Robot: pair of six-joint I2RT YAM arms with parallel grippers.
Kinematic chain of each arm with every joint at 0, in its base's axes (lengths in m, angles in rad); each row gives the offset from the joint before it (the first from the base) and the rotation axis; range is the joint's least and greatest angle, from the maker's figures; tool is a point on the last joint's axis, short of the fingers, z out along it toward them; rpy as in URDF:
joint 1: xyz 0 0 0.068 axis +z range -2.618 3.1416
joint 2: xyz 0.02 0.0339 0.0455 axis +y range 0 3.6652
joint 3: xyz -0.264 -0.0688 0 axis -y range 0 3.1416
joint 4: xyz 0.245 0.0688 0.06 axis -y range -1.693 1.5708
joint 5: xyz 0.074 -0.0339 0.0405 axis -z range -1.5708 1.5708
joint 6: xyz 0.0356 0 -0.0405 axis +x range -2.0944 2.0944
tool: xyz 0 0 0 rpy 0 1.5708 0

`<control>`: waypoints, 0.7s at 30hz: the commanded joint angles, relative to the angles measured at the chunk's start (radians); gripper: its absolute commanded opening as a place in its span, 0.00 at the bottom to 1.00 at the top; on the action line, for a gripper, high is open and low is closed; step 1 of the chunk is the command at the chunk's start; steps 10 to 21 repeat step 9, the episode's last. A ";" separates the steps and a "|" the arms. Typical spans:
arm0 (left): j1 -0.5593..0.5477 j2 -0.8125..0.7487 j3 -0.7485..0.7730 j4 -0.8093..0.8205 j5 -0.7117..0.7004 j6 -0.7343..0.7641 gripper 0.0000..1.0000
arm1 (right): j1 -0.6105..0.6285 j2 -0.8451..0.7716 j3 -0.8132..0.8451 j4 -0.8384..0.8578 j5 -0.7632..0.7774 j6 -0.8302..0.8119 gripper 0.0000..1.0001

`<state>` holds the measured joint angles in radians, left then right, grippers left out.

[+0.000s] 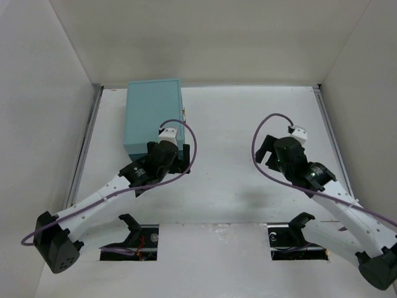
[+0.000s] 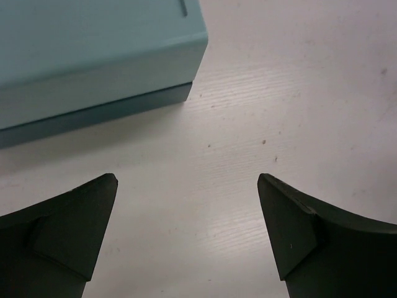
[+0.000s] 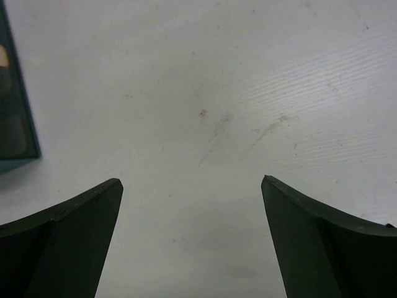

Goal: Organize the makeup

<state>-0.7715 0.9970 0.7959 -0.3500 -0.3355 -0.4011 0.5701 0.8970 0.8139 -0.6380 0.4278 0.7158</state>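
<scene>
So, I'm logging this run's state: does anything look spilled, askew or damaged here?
Nothing stands out. The large teal rectangular box sits closed and flat on the white table, its edges roughly square with the table's. The left gripper and right gripper hover with jaws open, holding nothing. No spill or damage shows.

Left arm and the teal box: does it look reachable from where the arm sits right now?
Probably yes. The left gripper is open and hangs just off a corner of the teal box, with only table surface showing between them. Nothing visible blocks the way.
</scene>
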 commanded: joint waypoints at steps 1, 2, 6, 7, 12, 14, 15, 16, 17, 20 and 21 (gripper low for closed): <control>-0.007 0.012 -0.027 0.014 -0.053 -0.082 1.00 | 0.000 -0.078 -0.031 0.029 0.020 0.036 1.00; -0.005 0.026 -0.030 0.017 -0.047 -0.084 1.00 | -0.008 -0.093 -0.041 0.028 0.013 0.034 1.00; 0.002 0.060 -0.018 0.028 -0.046 -0.085 1.00 | -0.058 -0.125 -0.061 0.012 -0.007 0.013 1.00; -0.001 0.061 -0.018 0.034 -0.046 -0.085 1.00 | -0.071 -0.125 -0.062 0.005 -0.017 -0.002 1.00; -0.005 0.061 -0.020 0.046 -0.043 -0.088 1.00 | -0.089 -0.125 -0.067 0.001 -0.018 -0.013 1.00; -0.005 0.061 -0.020 0.046 -0.043 -0.088 1.00 | -0.089 -0.125 -0.067 0.001 -0.018 -0.013 1.00; -0.005 0.061 -0.020 0.046 -0.043 -0.088 1.00 | -0.089 -0.125 -0.067 0.001 -0.018 -0.013 1.00; -0.005 0.061 -0.020 0.046 -0.043 -0.088 1.00 | -0.089 -0.125 -0.067 0.001 -0.018 -0.013 1.00; -0.005 0.061 -0.020 0.046 -0.043 -0.088 1.00 | -0.089 -0.125 -0.067 0.001 -0.018 -0.013 1.00; -0.005 0.061 -0.020 0.046 -0.043 -0.088 1.00 | -0.089 -0.125 -0.067 0.001 -0.018 -0.013 1.00; -0.005 0.061 -0.020 0.046 -0.043 -0.088 1.00 | -0.089 -0.125 -0.067 0.001 -0.018 -0.013 1.00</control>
